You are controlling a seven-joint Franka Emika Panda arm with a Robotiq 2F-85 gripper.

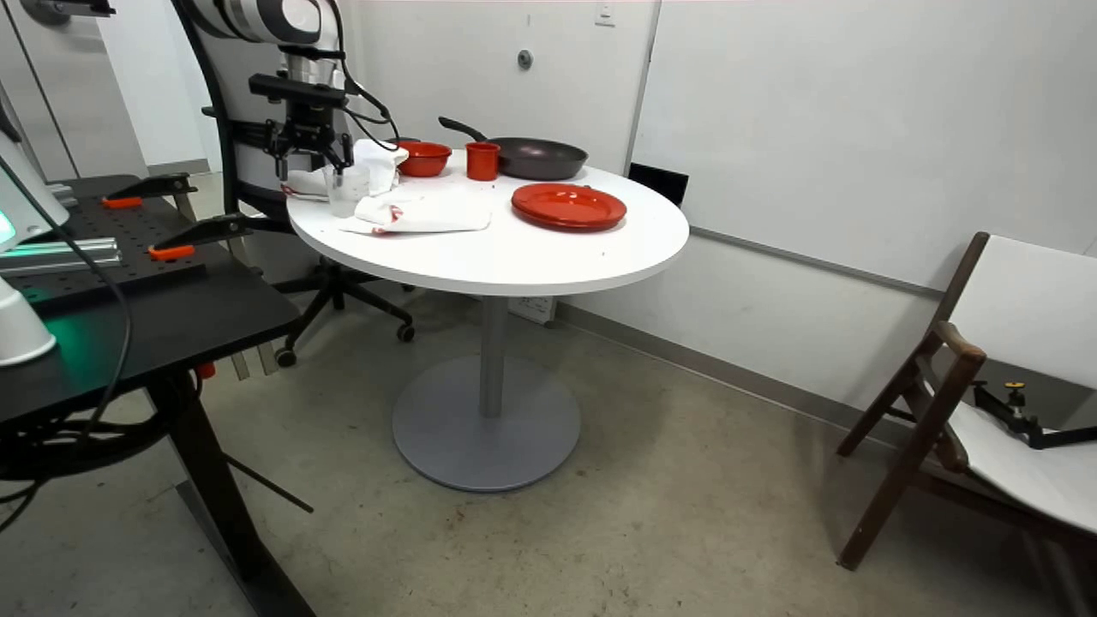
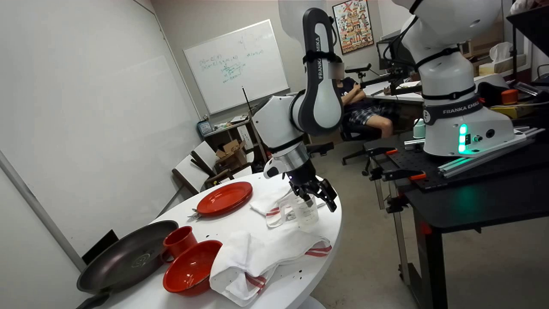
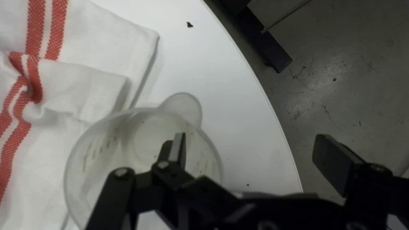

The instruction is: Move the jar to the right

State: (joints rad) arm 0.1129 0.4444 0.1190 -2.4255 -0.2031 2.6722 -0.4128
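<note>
The jar is a clear, upright plastic jug with a handle [image 1: 344,195]. It stands near the edge of the round white table [image 1: 497,261], and it also shows in an exterior view [image 2: 306,215]. In the wrist view the jar [image 3: 105,153] is seen from above, left of the jaws. My gripper [image 1: 313,168] is open and empty at the height of the jar's rim; it also shows in an exterior view [image 2: 321,205]. In the wrist view the gripper [image 3: 250,142] has one finger over the jar's mouth and the other out past the table edge. Whether a finger touches the jar cannot be told.
White towels with red stripes lie on both sides of the jar [image 2: 274,253] [image 1: 428,214]. Red plates [image 1: 569,206], a red bowl [image 1: 424,159], a red mug [image 1: 482,161] and a dark pan [image 1: 542,159] stand on the table. An office chair [image 1: 248,163] is close behind the arm.
</note>
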